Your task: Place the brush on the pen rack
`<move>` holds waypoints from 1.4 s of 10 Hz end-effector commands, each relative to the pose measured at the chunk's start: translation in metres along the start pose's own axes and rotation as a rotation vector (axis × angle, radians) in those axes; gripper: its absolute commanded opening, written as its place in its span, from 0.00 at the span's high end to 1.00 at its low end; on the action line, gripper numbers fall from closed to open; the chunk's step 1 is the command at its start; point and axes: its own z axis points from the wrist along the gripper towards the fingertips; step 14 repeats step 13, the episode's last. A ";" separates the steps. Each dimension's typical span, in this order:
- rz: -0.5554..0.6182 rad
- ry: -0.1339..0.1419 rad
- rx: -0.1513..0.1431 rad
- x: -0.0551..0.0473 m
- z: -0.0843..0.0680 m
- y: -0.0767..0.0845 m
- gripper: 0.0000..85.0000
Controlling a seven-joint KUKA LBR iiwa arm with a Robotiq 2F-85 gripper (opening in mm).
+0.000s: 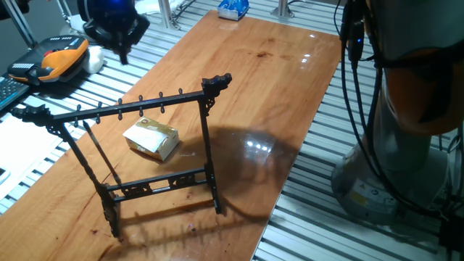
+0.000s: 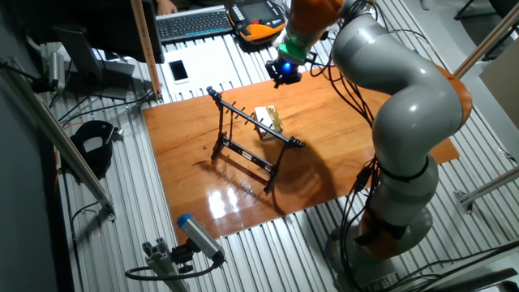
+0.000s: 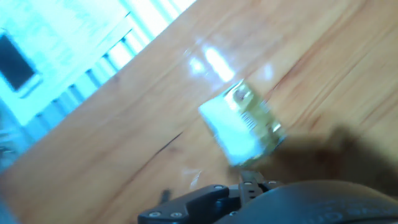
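The black pen rack (image 1: 145, 106) stands on the wooden table (image 1: 275, 80), and it also shows in the other fixed view (image 2: 251, 134). A thin dark brush (image 1: 101, 152) hangs from a hook near the rack's left end, alongside the left leg. My gripper (image 1: 122, 51) is up above the table's far edge, behind the rack and apart from it; it also shows in the other fixed view (image 2: 284, 75). Nothing shows in it. The hand view is blurred and shows the fingers at the bottom.
A small tan cardboard box (image 1: 152, 138) lies on the table just behind the rack, blurred in the hand view (image 3: 242, 124). An orange-black pendant (image 1: 61, 58) and a keyboard (image 2: 195, 23) lie off the far side. A blue packet (image 1: 233, 9) sits past the table's end.
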 end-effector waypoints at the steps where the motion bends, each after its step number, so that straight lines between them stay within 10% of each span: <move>1: -0.404 -0.009 0.020 -0.001 -0.001 -0.003 1.00; 5: -0.511 0.026 0.032 -0.004 0.000 -0.018 1.00; 14: -0.521 0.008 0.053 -0.005 0.001 -0.027 1.00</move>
